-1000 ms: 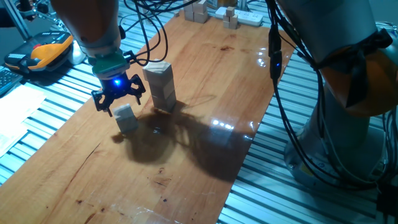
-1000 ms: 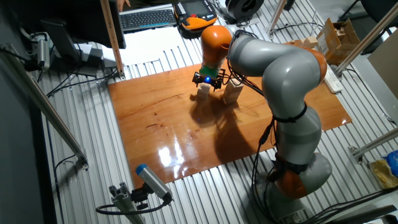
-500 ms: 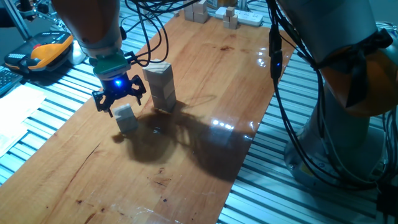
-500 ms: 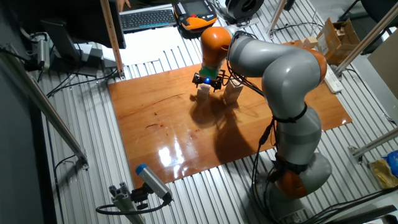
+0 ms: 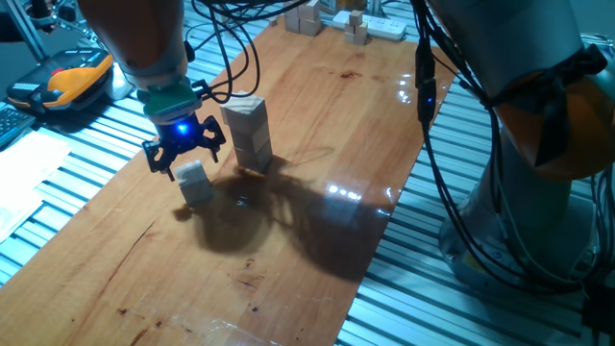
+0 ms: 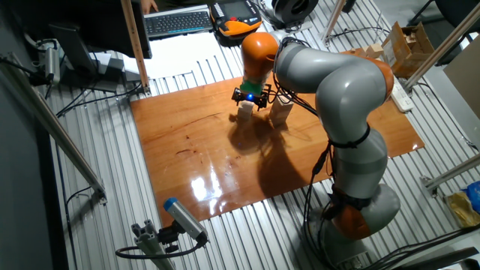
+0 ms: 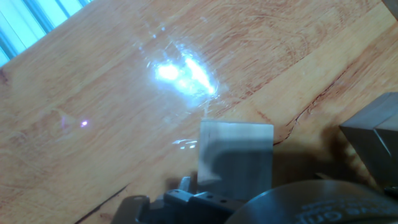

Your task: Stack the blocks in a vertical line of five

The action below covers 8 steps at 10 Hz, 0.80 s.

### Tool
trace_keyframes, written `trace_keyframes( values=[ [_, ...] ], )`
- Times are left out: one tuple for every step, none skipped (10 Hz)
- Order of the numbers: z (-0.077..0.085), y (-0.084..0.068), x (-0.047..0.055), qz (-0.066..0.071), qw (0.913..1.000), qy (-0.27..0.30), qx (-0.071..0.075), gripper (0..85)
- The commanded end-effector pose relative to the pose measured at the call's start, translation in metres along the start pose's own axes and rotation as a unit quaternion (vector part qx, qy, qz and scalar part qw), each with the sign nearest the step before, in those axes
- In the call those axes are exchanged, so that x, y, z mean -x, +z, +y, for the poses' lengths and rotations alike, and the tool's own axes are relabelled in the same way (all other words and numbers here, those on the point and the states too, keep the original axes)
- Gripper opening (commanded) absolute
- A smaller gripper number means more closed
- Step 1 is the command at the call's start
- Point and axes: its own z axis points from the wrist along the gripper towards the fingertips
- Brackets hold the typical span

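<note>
Pale wood, so the block (image 5: pixel 192 177) just under the claw (image 5: pixel 183 151) should be light, rigid and a little slick; opposite flat faces suit the grip. Its fingers stand apart, straddling it, and a stack (image 5: pixel 248 133) rises beside it on the surface (image 5: pixel 317 144).

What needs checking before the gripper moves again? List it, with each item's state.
1. Gripper above the lone block: ok.
2. Jaws spread on both sides of the block: ok.
3. Fingers touching the block: cannot tell.
4. Block centred in the hand view: no, low and right of centre.
5. Stack upright, apart from the lone block: ok.
6. Number of blocks in the stack: cannot tell; at least two.
</note>
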Motion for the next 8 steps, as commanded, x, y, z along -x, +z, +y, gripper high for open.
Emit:
trace_keyframes(
  values=[
    [-0.0002, 0.0, 0.0001, 0.001, 1.0, 0.0, 0.001, 85.0],
    [-0.0002, 0.0, 0.0001, 0.003, 1.0, -0.002, 0.002, 85.0],
    [-0.0002, 0.0, 0.0001, 0.0, 1.0, -0.004, -0.005, 85.0],
    [-0.0002, 0.0, 0.0001, -0.002, 1.0, -0.007, -0.006, 85.0],
    [-0.0002, 0.0, 0.0001, 0.004, 0.9998, -0.018, 0.007, 85.0],
    [-0.0002, 0.0, 0.0001, 0.004, 0.9996, -0.027, 0.012, 85.0],
    [-0.0002, 0.0, 0.0001, 0.005, 0.9993, -0.034, 0.017, 85.0],
    [-0.0002, 0.0, 0.0001, 0.006, 0.9992, -0.036, 0.017, 85.0]
  ],
)
